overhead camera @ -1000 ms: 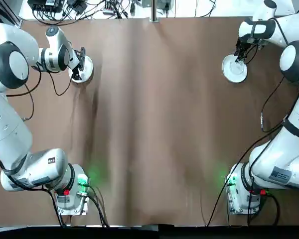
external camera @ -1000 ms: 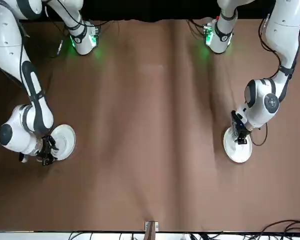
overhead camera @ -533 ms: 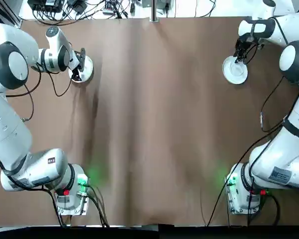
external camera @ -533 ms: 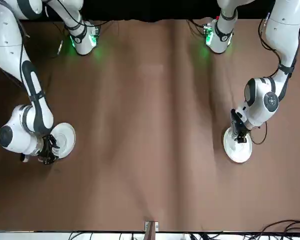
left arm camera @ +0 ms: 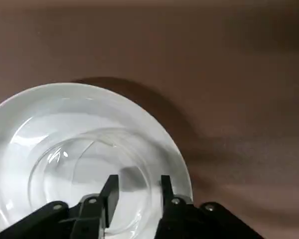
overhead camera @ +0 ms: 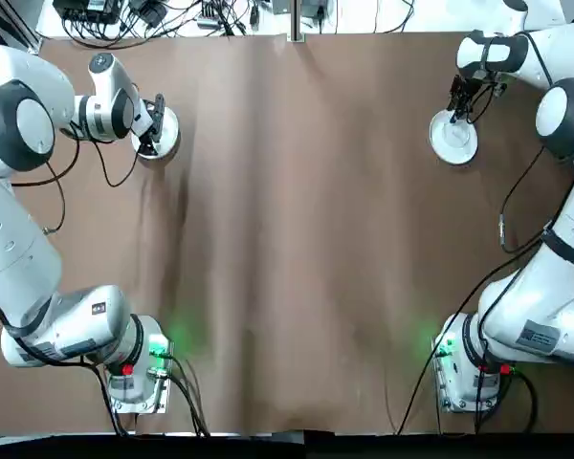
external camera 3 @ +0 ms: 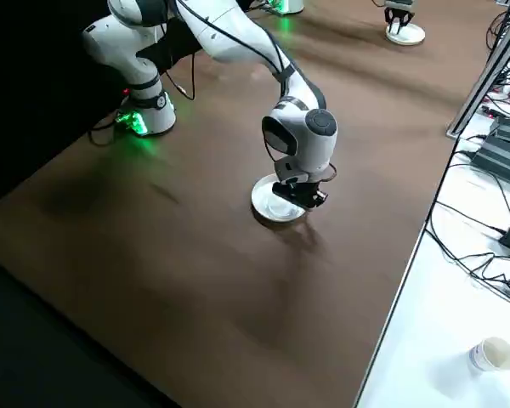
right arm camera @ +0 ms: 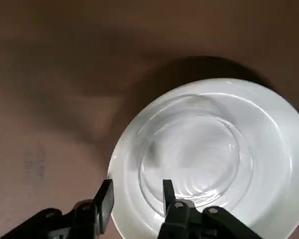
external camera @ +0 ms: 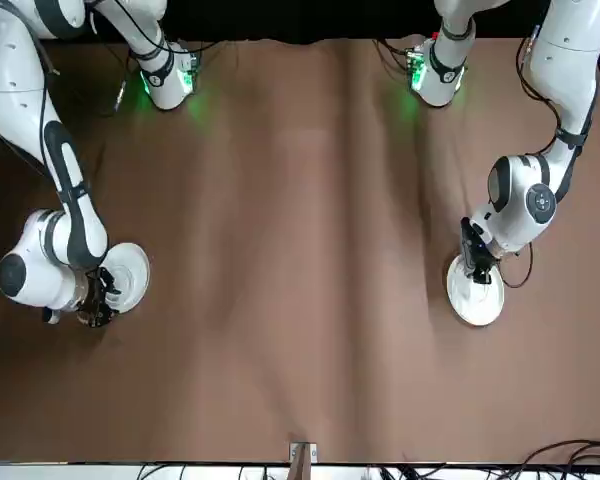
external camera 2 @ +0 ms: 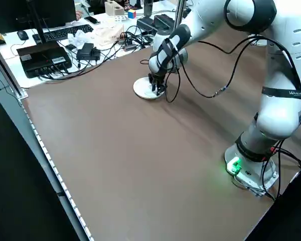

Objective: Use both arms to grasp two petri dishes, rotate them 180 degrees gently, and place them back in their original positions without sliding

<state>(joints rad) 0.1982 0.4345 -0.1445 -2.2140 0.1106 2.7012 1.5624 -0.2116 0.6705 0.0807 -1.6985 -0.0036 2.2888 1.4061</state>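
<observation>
Left wrist view: our left gripper (left arm camera: 139, 186) has its fingers parted above a white plate (left arm camera: 159, 149), and a clear petri dish (left arm camera: 89, 174) sits in that plate, partly beneath the fingers. Our right gripper (right arm camera: 139, 191), also spread, hovers over the edge of another white plate (right arm camera: 269, 199); its clear dish (right arm camera: 194, 154) lies just beyond the fingertips (right arm camera: 167, 186).

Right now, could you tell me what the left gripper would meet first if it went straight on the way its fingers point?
Probably the clear dish on the white plate, since the left gripper points down over them; its exact height is unclear.
</observation>
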